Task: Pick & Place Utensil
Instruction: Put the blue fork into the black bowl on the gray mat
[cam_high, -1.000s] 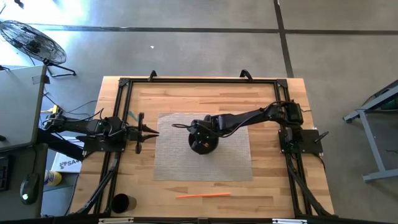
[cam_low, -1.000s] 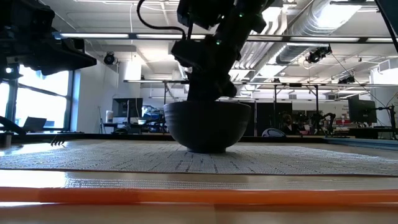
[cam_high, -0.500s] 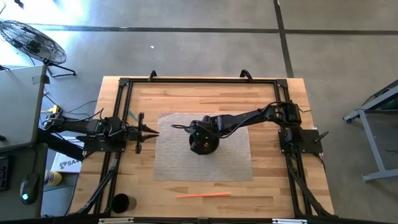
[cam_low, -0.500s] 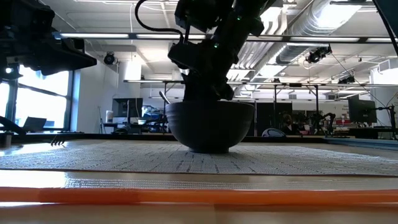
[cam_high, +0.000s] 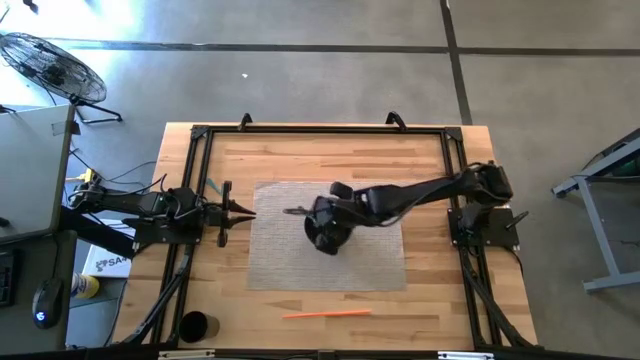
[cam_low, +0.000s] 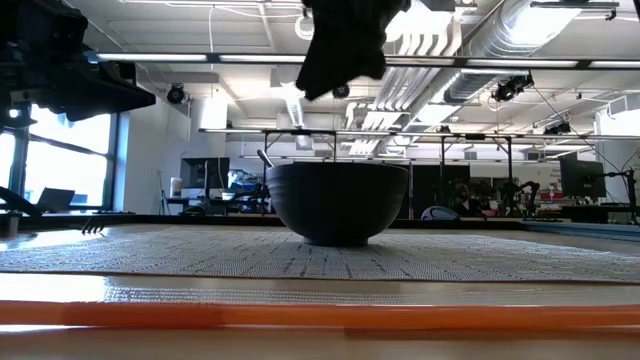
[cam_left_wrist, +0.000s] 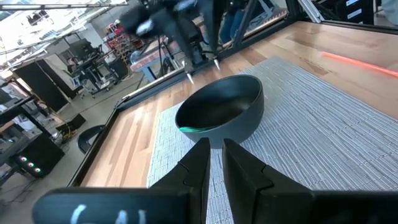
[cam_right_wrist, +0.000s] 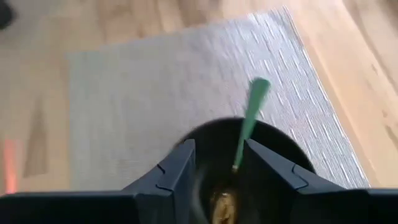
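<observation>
Table: wooden table (cam_high: 300, 150) with a black frame along its edges, standing on a grey concrete floor; a grey woven mat (cam_high: 290, 255) lies at its middle.
Room: workshop hall with ceiling strip lights and benches, seen beyond the table in the low view.
Bowl: dark bowl (cam_low: 337, 203) upright on the mat, near the mat's centre.
Utensil: green utensil (cam_right_wrist: 249, 122) lies in the bowl, its handle leaning over the rim and sticking out past it; in the high view its tip shows on the bowl's left side.
Right gripper: right gripper (cam_right_wrist: 214, 165) hangs above the bowl, clear of the rim in the low view; its fingers are spread apart and grasp nothing, the utensil lying free between and beyond them.
Left gripper: left gripper (cam_left_wrist: 211, 152) waits at the table's left edge, pointing toward the bowl, fingers close together with nothing between them.
Straw: orange straw (cam_high: 327, 313) lies flat on bare wood near the front edge, off the mat.
Cup: dark cup (cam_high: 194, 326) stands at the front-left corner.
Fan: floor fan (cam_high: 45, 68) beyond the table's far-left corner.
</observation>
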